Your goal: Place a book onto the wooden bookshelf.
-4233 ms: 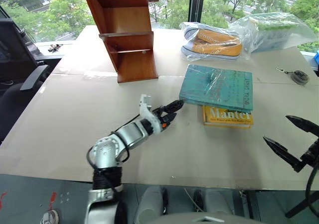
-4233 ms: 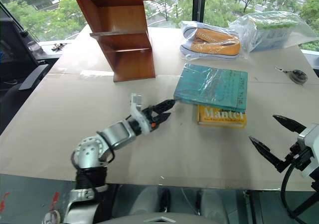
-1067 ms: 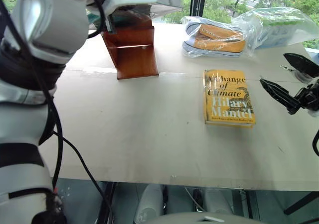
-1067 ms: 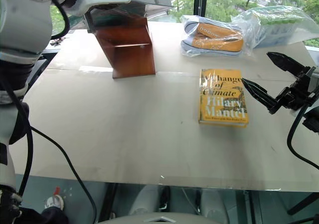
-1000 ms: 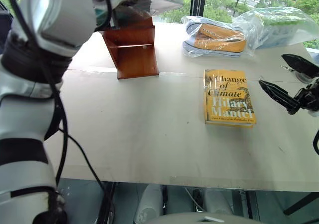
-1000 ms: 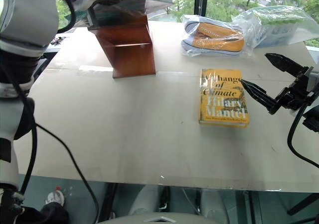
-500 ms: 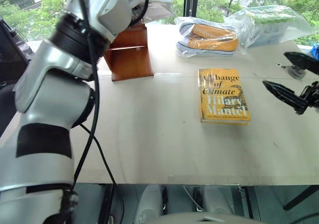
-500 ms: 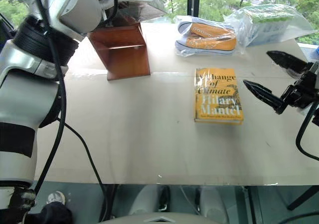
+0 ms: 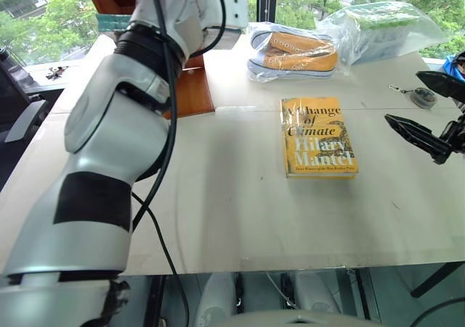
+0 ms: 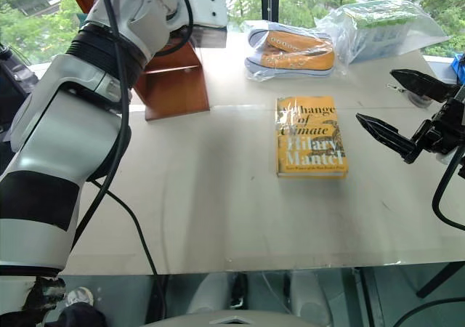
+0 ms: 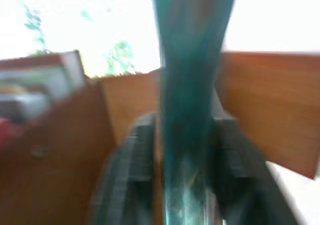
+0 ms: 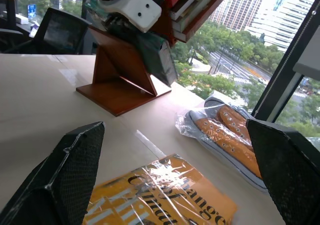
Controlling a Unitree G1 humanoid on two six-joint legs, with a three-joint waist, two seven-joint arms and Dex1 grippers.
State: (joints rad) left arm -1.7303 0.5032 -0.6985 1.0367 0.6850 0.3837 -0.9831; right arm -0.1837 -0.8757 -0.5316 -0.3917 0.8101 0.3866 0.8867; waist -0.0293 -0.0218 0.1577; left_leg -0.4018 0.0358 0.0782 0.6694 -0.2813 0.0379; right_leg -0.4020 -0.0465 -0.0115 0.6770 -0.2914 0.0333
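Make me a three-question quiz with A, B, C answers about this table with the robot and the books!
1. Where do the shoes sit?
A. beyond the yellow book
B. on the yellow book
C. on the wooden bookshelf

2. What colour is the book between the left end effector's fingers?
A. red
B. teal
C. white

3. How is the right end effector?
A. shut on a shoe
B. shut on the yellow book
C. open, empty

Answers: 1 A, the bagged shoes lie farther back on the table; 2 B, the left wrist view shows teal; 3 C, its fingers are spread with nothing between.
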